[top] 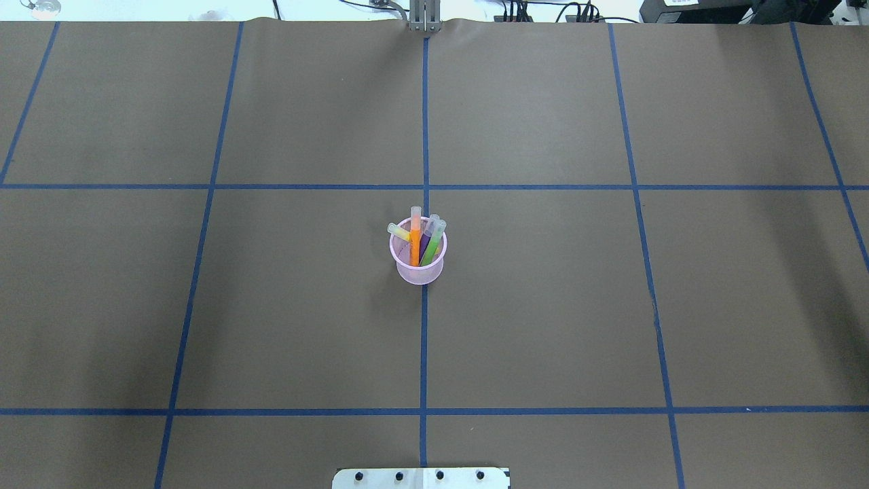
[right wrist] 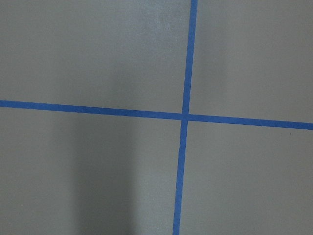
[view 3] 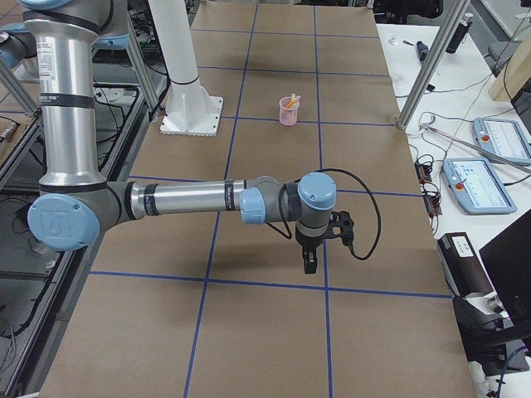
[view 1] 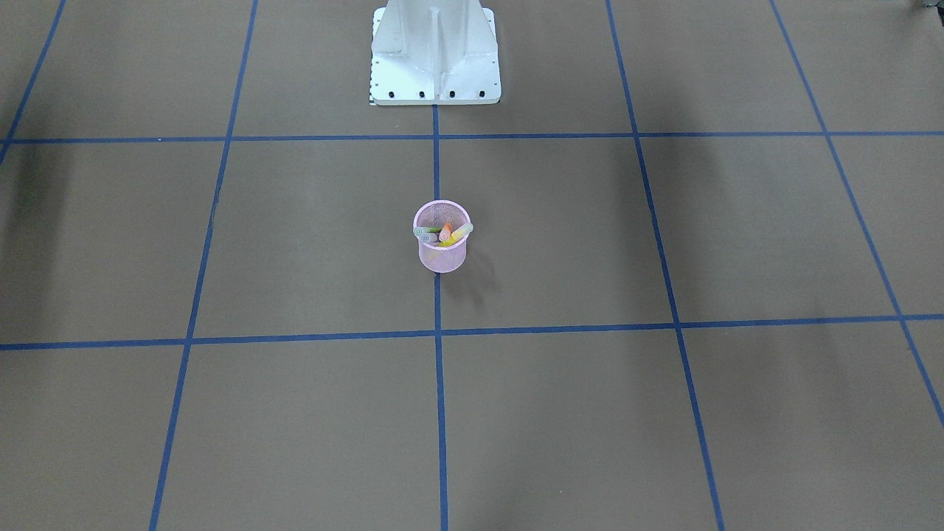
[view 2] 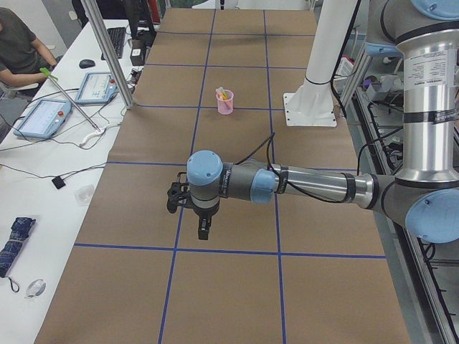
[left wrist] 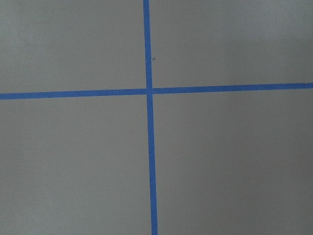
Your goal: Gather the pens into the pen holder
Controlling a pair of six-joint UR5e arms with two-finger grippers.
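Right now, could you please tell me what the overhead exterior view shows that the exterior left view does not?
Only the overhead exterior view separates the orange pen, yellow pen, purple pen and green pen standing in the pen holder; no arm appears. Only the exterior left view shows the left gripper hanging above the table, far from the holder, and a person seated at a side desk. Both show the holder on the taped brown table and the white stand's foot plate.

pink pen holder (top: 420, 269) upright, four pens (top: 422, 241) inside — leaning
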